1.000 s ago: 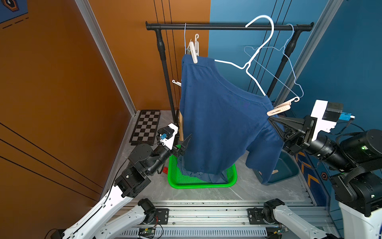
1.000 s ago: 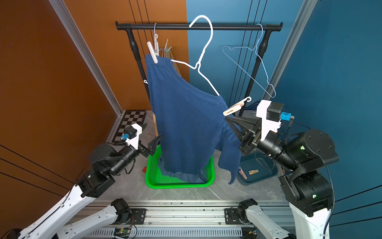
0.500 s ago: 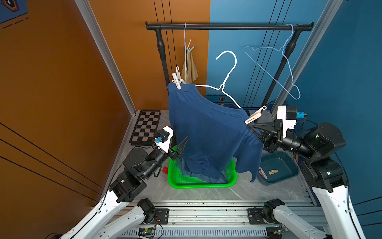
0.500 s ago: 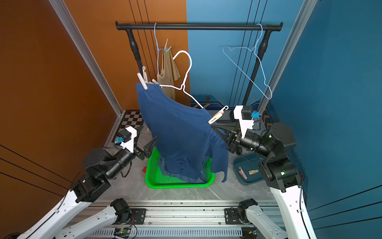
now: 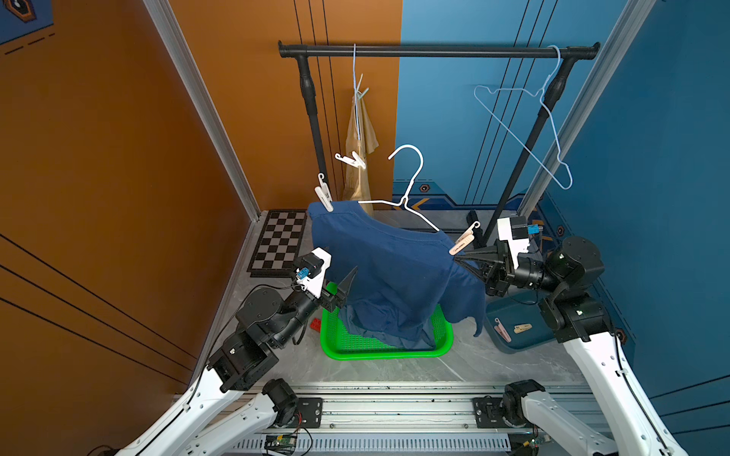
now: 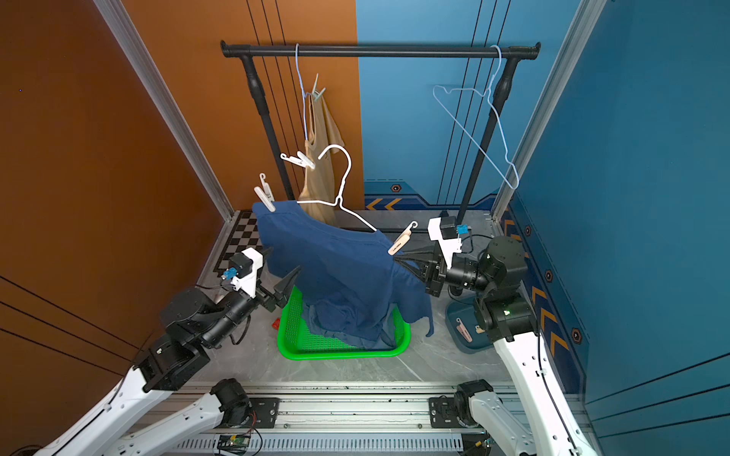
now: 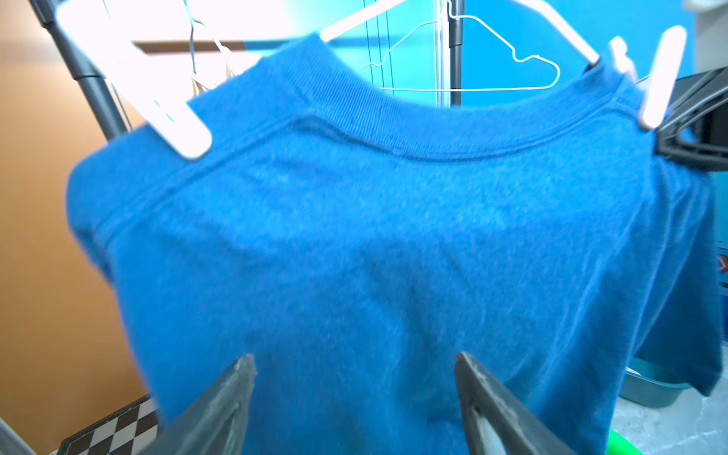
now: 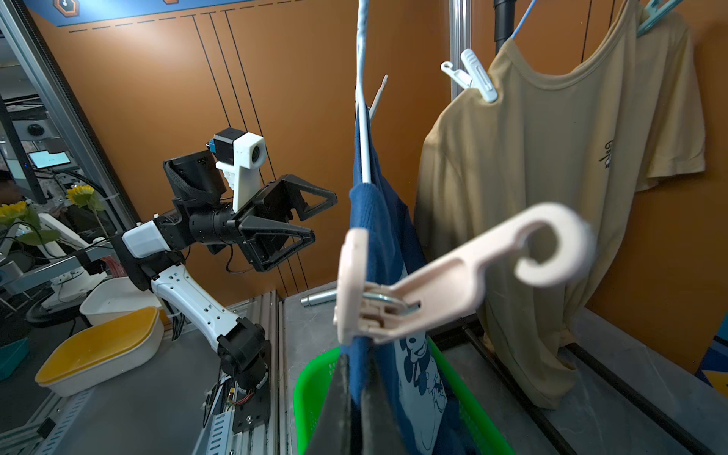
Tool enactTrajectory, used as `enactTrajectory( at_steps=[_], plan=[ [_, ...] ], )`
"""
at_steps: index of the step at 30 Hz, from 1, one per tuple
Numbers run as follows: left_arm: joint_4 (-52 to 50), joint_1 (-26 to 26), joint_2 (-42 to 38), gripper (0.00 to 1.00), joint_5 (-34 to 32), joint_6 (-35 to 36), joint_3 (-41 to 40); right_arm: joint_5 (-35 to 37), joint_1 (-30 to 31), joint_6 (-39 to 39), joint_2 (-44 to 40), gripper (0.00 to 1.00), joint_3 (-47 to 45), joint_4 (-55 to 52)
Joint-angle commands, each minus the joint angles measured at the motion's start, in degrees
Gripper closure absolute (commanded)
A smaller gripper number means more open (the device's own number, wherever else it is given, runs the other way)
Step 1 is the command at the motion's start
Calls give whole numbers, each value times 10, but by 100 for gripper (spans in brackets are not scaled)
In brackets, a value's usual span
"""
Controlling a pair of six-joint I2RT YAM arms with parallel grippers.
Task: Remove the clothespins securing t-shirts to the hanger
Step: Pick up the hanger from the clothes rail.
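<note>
Pink clothespin [image 5: 464, 239] bites the navy t-shirt [image 5: 387, 268] at one shoulder end of the white wire hanger [image 5: 411, 185]. White clothespin [image 5: 324, 195] pins the opposite shoulder end. Hanger is off the rail [image 5: 434, 50], and the shirt hem reaches down to the green basket [image 5: 379, 354] mid-desk. Right claw [image 8: 354, 413] is clamped on the navy cloth just under the pink one, carrying the lot; can't tell if the wire is in the pinch too. Left claw [image 8: 325, 218] is spread wide and empty, just beside the shirt's back, below the white one. Likely step: left takes a peg off while right steadies. To do it well, come in on the tail ends past the metal spring and squeeze fully so the mouth clears cloth and wire. Then pull off along the peg's length; right must hold firm or the hanger will swing. Pegs are smooth moulded plastic, slim, with hooked tails. Cloth is soft knit with a ribbed collar and will likely drag and bunch. Hanger is thin and probably slick. Mustard t-shirt [image 5: 359, 158] hangs on the rail, pegs on. Two loose pegs [image 5: 501, 329] lie in the blue tray [image 5: 533, 341] near the desk's right edge.
</note>
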Motion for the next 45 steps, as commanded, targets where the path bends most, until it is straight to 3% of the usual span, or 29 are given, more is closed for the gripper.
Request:
enactTrajectory(
  at_steps=[1,15,26,34,45],
  plan=[
    [-7,-15,-11,19,-23,-13,-13,-15,6,-16,-6,100,-30,66],
    [5,-73,-5,21,-87,-17,-48,71,62,-251,13,100,-109,-51],
    [39,-66,98,26,-4,-22,23,137,91,-296,12,100,-166,-28],
    [114,-31,158,40,24,-76,35,163,99,-325,6,100,-171,-54],
    [126,-11,197,69,64,-89,68,171,103,-348,7,100,-166,-73]
  ],
)
